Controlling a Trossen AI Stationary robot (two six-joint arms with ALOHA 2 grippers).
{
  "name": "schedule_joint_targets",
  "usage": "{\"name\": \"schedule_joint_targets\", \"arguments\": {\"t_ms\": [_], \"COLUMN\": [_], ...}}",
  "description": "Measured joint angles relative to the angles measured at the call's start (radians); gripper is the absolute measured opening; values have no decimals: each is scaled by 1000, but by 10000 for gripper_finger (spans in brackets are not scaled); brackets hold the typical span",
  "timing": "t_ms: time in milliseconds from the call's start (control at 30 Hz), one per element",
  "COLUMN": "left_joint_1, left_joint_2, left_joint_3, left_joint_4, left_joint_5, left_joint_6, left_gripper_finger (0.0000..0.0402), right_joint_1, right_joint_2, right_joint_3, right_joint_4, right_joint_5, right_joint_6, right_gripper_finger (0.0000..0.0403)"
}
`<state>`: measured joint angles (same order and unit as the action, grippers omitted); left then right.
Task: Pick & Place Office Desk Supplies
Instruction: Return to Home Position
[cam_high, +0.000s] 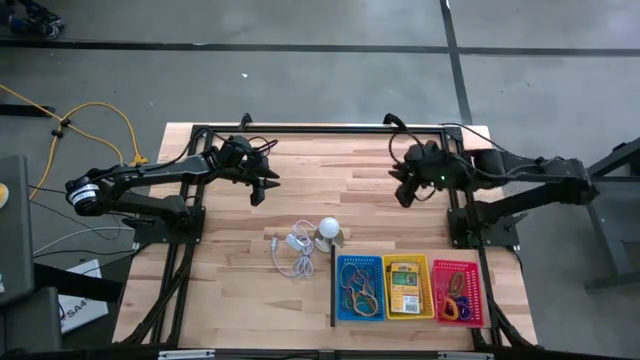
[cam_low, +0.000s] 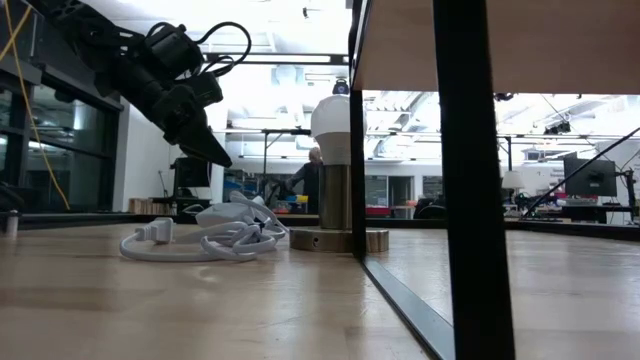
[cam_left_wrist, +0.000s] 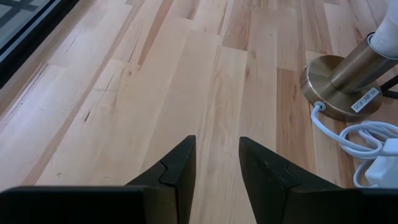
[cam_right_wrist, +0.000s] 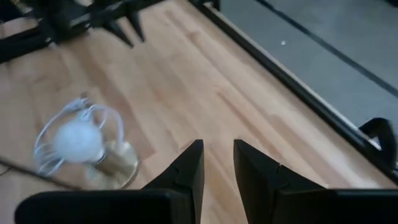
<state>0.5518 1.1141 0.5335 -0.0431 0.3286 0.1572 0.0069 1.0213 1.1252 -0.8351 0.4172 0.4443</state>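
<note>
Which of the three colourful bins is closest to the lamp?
The blue bin, beside the lamp; the yellow bin sits in the middle and the red bin farthest.

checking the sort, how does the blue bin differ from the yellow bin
The blue bin holds loose thin bands; the yellow bin holds yellow-and-green packets. The blue bin ends the row; the yellow bin stands between it and the red bin. Both are similar rectangular bins.
</note>
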Motion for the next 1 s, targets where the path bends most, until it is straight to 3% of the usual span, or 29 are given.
{"name": "schedule_joint_targets", "arguments": {"t_ms": [200, 433, 700, 1000], "left_joint_1": [0, 0, 0, 0], "left_joint_2": [0, 0, 0, 0], "left_joint_3": [0, 0, 0, 0], "left_joint_4": [0, 0, 0, 0], "left_joint_5": [0, 0, 0, 0], "left_joint_6": [0, 0, 0, 0], "left_gripper_finger": [118, 118, 118, 118], "right_joint_1": [-80, -88, -87, -87], "right_joint_2": [-12, -99, -335, -558], "right_joint_3": [-1, -32, -311, -542], "right_joint_4": [-15, 21, 305, 396], "right_joint_5": [8, 10, -68, -109], "right_joint_6": [-24, -58, -75, -3], "right_gripper_finger": [75, 75, 75, 75]}}
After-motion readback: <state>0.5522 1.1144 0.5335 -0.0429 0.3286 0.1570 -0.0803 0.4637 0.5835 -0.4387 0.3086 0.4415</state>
